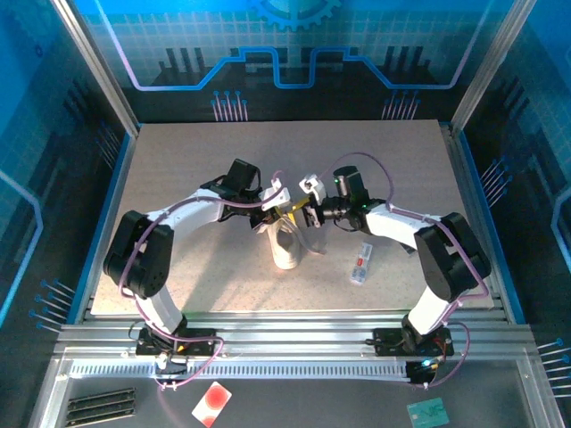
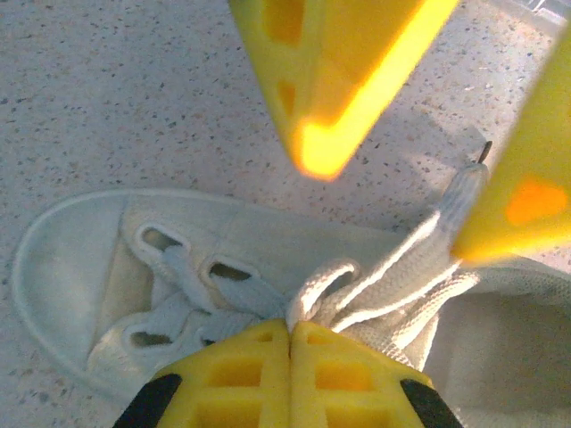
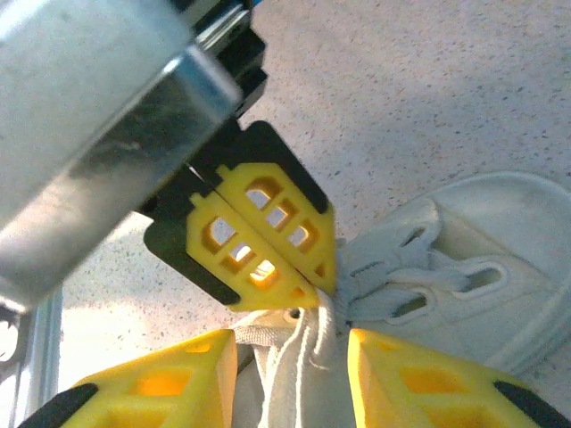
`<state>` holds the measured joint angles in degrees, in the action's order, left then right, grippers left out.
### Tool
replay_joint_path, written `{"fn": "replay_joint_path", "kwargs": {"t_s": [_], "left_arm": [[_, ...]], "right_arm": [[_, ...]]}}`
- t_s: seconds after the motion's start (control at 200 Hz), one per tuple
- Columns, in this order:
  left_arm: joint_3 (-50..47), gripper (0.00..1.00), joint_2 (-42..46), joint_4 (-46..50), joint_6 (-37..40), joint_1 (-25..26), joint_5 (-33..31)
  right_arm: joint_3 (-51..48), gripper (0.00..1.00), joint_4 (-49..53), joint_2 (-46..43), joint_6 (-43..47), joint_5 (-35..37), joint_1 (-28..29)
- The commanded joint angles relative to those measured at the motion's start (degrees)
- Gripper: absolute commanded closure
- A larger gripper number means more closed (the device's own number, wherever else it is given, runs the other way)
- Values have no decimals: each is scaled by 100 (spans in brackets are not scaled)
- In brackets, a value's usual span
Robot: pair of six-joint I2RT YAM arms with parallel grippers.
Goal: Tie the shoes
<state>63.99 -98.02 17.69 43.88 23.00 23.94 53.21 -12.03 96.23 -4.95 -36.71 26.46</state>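
Left of centre in the overhead view, the left gripper (image 1: pixel 277 211) has its yellow fingers pressed together, pinching the laces (image 2: pixel 393 267) where they leave the eyelets. At centre, the white sneaker (image 1: pixel 285 248) stands on the speckled table (image 1: pixel 178 178), directly under both grippers, which crowd over it and hide its upper part. Just to the right, the right gripper (image 3: pixel 293 357) has its fingers spread, with lace strands running between them. Farther right lies a small flat white item with red marks (image 1: pixel 360 265), near the sneaker but apart from it.
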Motion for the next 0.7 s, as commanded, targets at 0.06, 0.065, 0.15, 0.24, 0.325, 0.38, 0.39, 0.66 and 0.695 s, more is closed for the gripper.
{"fn": "replay_joint_path", "kwargs": {"t_s": [0.06, 0.065, 0.15, 0.24, 0.325, 0.38, 0.39, 0.66, 0.695], "left_arm": [[-87, 100, 193, -197, -5, 29, -168], [-92, 100, 194, -205, -4, 29, -165], [-145, 100, 213, -308, -11, 23, -89], [-157, 100, 222, -341, -11, 28, -74], [-167, 100, 236, -349, -2, 24, -49], [-174, 100, 246, -349, -2, 29, -41], [-175, 100, 252, -351, -2, 29, -33], [-223, 100, 373, -458, 18, 29, -28], [-220, 100, 384, -468, 16, 28, -13]], "right_arm": [[162, 63, 215, 86, -1, -189, -92], [180, 63, 239, 101, 10, -197, -94], [374, 63, 357, 314, 33, -296, -89], [521, 63, 367, 520, 37, -419, -89], [626, 63, 368, 655, 66, -497, -75], [674, 63, 399, 736, 88, -546, -57], [686, 63, 413, 750, 95, -547, -54], [934, 59, 664, 1042, 189, -750, 17], [962, 58, 704, 1065, 217, -757, 35]]}}
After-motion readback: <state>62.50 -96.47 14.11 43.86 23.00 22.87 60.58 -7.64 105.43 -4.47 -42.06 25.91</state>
